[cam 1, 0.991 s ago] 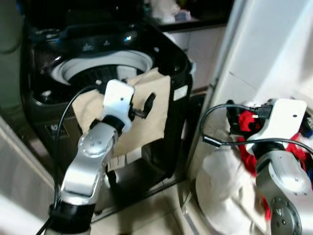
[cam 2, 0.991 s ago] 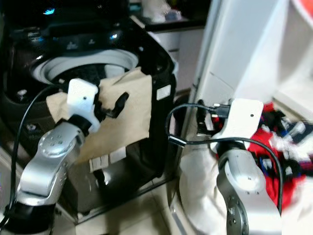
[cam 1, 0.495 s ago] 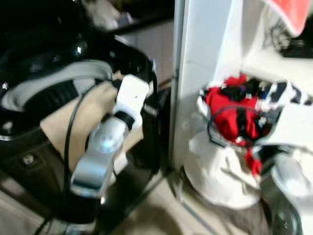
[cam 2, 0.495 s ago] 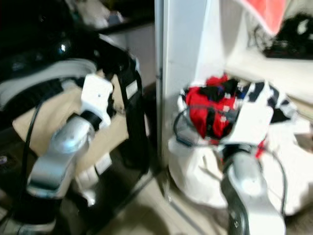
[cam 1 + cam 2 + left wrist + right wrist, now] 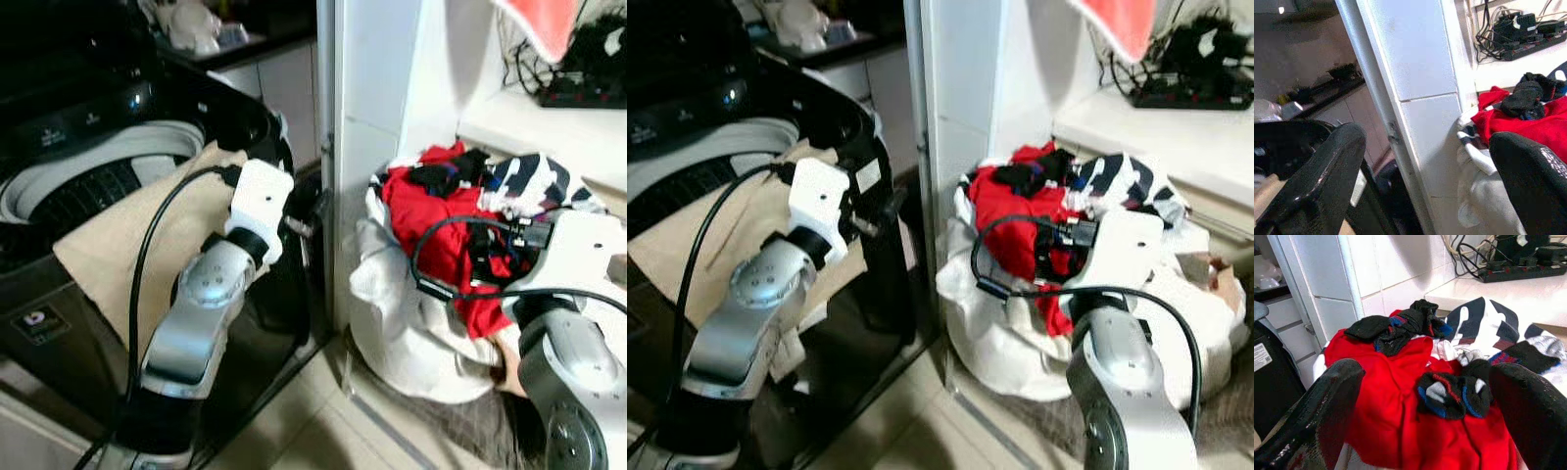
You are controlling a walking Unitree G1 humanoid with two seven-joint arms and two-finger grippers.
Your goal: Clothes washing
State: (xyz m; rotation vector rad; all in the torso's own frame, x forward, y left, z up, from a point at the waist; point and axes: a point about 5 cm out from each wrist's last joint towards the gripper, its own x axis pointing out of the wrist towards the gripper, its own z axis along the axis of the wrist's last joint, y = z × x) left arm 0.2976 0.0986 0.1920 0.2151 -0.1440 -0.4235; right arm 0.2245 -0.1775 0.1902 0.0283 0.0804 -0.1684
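Fingers of the right gripper stand wide apart with nothing between them, poised just above the heap of laundry; one black finger frames a red garment on one side and the other finger frames it on the far side. On the red cloth lie dark socks: one bundle with blue trim near the top of the heap, another with blue and red stripes almost between the fingers. A navy-and-white striped piece lies behind them. The heap rests in a white laundry bag on a brown surface, beside a white tiled wall corner.

The left gripper is also spread open and holds nothing; its fingers point past the wall corner toward the same red clothes. That arm reaches across the front of the black top-loading washing machine, whose drum opening is uncovered. A beige cloth hangs over the machine's front rim. On the white surface behind the heap sits a power strip with tangled cables.
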